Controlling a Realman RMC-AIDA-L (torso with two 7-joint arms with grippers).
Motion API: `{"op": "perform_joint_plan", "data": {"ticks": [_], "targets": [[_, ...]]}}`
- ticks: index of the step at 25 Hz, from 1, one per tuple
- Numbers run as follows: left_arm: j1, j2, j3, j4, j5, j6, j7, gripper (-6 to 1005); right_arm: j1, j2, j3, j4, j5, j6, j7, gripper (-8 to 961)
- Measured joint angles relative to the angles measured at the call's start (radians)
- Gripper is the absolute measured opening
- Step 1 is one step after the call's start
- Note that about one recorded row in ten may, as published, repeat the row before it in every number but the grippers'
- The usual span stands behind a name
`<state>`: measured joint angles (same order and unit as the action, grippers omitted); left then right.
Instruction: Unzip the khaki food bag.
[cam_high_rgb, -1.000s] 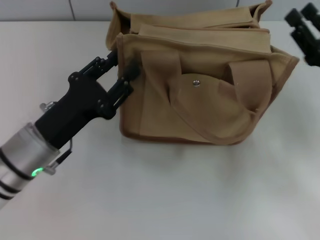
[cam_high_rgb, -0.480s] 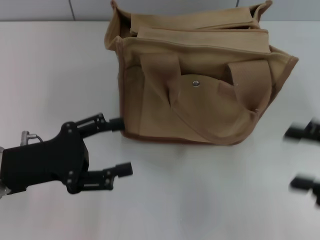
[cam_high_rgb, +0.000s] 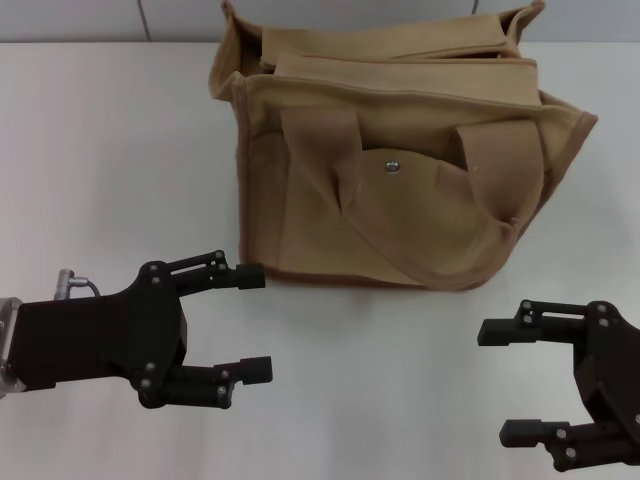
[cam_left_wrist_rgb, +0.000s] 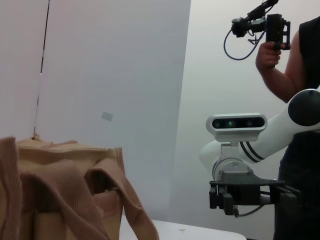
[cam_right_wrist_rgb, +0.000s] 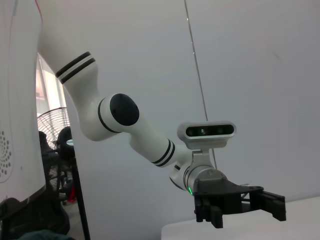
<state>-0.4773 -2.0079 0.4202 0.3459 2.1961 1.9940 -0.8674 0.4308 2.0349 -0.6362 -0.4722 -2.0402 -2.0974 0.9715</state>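
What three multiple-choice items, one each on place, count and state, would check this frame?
1. Where is the left gripper?
A. on the bag's zipper
B. over the table, in front of the bag's left corner
C. inside the bag

2. How many strap handles drape over the bag's front?
A. one
B. four
C. none

3. How are the grippers, counting the right gripper?
A. both open, empty
B. both shut
C. left shut on a strap

Key: 1 B, it hangs clear of the bag; 2 A, one strap loops across the pocket; 3 A, fingers stand apart, holding nothing.
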Motion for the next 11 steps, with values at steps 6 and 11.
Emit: {"op": "perform_joint_plan", "data": {"ticks": [6, 11], "targets": [[0.003, -0.008, 0.002, 0.001, 0.004, -0.003, 0.0, 860, 0.004, 0.003, -0.002, 0.0, 0.0, 0.0, 0.001, 759], [0.004, -0.011, 0.002, 0.001, 0.005, -0.002, -0.001, 860, -0.002, 0.003, 0.004, 0.004, 0.0, 0.0, -0.001, 759]]}}
